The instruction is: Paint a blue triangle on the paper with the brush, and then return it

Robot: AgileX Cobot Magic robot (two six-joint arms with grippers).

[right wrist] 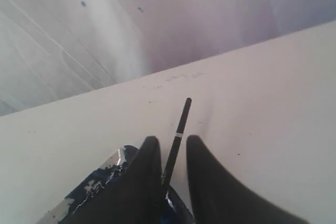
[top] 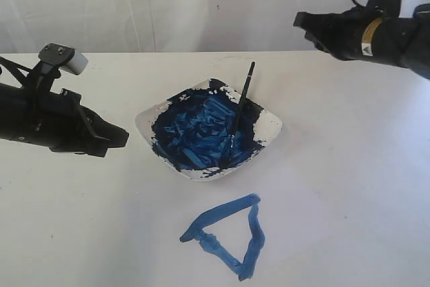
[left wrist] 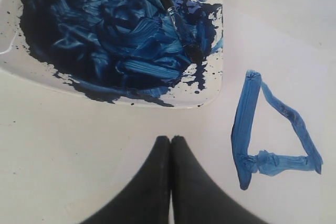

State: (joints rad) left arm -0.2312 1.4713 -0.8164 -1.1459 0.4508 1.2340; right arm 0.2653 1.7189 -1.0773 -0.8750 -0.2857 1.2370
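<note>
The brush (top: 238, 115) lies in the white dish (top: 272, 126), tip down in dark-blue paint and handle leaning over the far rim. A blue triangle (top: 256, 236) is painted on the paper (top: 295, 213) in front of the dish. My right gripper (top: 299, 19) hangs high at the back right, well clear of the brush. In the right wrist view its fingers (right wrist: 151, 150) stand apart, with the brush (right wrist: 182, 119) far below between them and nothing held. My left gripper (top: 124, 138) hovers left of the dish; its jaws (left wrist: 171, 139) are pressed together and empty. The left wrist view shows the triangle (left wrist: 244, 124) and the brush (left wrist: 168, 3).
The dish (left wrist: 210, 80) is smeared and spattered with wet blue paint out to its edges. A white curtain wall (top: 201, 5) closes off the back of the cream table (top: 349, 112). The dish edge (right wrist: 89, 195) shows under the right gripper.
</note>
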